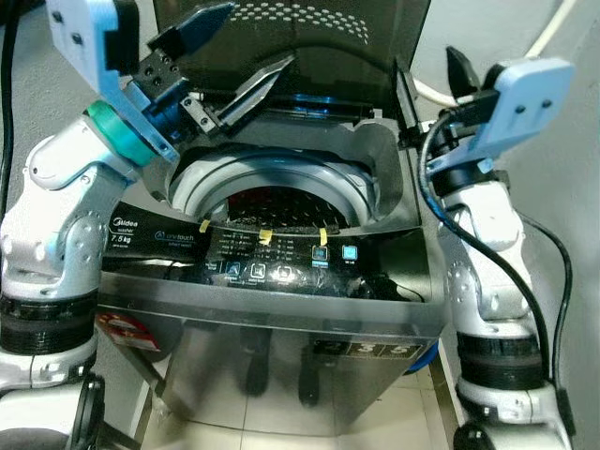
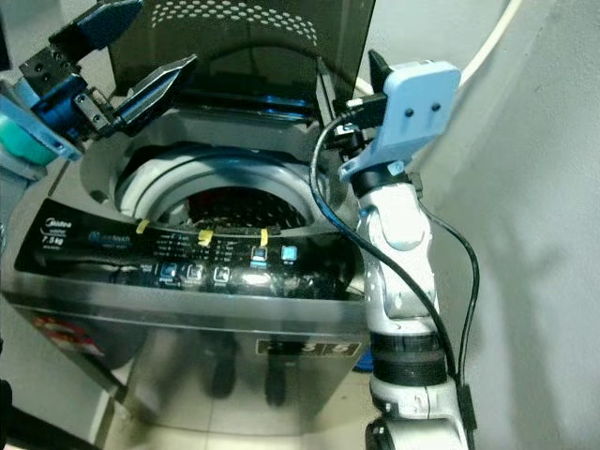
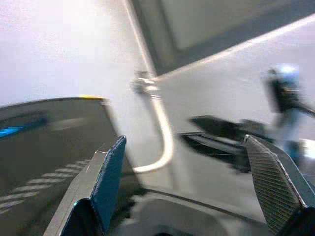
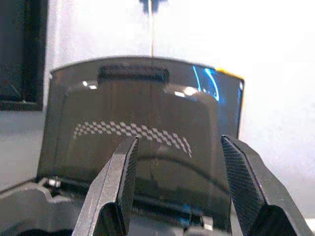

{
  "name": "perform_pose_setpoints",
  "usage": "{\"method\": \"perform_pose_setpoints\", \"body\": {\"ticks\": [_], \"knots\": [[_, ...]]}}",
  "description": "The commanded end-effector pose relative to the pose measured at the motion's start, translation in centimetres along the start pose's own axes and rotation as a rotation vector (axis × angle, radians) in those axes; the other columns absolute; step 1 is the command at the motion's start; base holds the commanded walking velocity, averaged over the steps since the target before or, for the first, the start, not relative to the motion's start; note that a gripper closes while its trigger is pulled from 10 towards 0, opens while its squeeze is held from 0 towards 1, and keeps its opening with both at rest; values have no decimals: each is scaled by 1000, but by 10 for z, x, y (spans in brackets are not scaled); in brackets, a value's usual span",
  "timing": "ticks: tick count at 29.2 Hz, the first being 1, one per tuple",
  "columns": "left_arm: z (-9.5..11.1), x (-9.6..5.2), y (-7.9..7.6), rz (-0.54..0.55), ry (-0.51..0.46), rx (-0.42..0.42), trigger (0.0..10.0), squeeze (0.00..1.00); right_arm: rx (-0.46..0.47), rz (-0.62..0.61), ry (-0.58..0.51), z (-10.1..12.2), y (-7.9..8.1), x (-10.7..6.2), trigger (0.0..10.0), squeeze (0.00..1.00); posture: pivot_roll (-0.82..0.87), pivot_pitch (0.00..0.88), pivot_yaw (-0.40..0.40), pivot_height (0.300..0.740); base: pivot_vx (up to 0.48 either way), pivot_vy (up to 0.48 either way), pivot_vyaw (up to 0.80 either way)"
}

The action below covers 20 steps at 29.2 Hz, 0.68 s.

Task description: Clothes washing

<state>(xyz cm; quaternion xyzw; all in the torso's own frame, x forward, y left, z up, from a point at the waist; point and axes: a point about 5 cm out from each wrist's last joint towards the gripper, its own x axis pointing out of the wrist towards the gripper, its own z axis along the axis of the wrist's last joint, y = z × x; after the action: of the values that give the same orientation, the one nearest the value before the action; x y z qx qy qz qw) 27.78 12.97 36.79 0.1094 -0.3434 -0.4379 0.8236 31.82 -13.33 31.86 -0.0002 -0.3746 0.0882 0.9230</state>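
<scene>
Washing machine (image 1: 281, 309) ahead, lid (image 1: 309, 37) upright behind drum (image 1: 281, 202), hose (image 1: 553, 33) right-rear.

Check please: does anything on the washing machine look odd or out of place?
Three small yellow tape strips are stuck along the rear edge of the control panel of the washing machine, which looks improvised. Otherwise nothing stands out: the lid stands open and upright.

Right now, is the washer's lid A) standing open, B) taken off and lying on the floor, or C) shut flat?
A: the lid stands upright behind the open tub, and the left claw hangs open above the tub.
</scene>
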Motion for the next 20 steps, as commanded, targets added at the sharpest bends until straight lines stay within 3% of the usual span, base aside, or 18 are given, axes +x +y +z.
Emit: {"method": "perform_pose_setpoints", "body": {"ticks": [1,3,4,6,7,9,10,12,13,15,20], "knots": [[-8,1,-4,10,46,44,10000,0,-1,-12,-5,2,-1,-2,10000,0,53,93,38,740,0,0,0],[-26,-3,10,235,109,142,10000,0,-20,-34,25,-2,-2,-9,10000,0,49,87,31,740,0,0,0],[-26,-3,10,235,109,142,10000,0,-20,-34,25,-2,-2,-9,10000,0,49,87,31,740,0,0,0],[-38,-14,24,437,144,151,10000,0,-35,-74,55,-7,-5,-16,10000,0,53,77,22,740,0,0,0],[-38,-14,24,437,144,151,10000,0,-35,-74,55,-7,-5,-16,10000,0,53,77,22,740,0,0,0],[-50,-34,32,599,204,172,10000,0,-50,-149,90,-13,-13,-23,10000,0,58,62,6,740,0,0,0],[-50,-34,32,599,204,172,10000,0,-50,-149,90,-13,-13,-23,10000,0,58,62,6,740,0,0,0],[-61,-54,35,707,280,166,10000,0,-53,-186,120,-19,-16,-29,10000,0,57,51,-3,740,0,0,0],[-61,-54,35,707,280,166,10000,0,-53,-186,120,-19,-16,-29,10000,0,57,51,-3,740,0,0,0],[-72,-72,36,783,345,168,10000,0,-47,-175,146,-27,-14,-32,10000,0,64,29,-17,740,0,0,0],[-81,-81,35,844,372,189,10000,0,-24,-152,173,-35,-10,-33,10000,0,70,11,-32,740,0,0,0]]}}
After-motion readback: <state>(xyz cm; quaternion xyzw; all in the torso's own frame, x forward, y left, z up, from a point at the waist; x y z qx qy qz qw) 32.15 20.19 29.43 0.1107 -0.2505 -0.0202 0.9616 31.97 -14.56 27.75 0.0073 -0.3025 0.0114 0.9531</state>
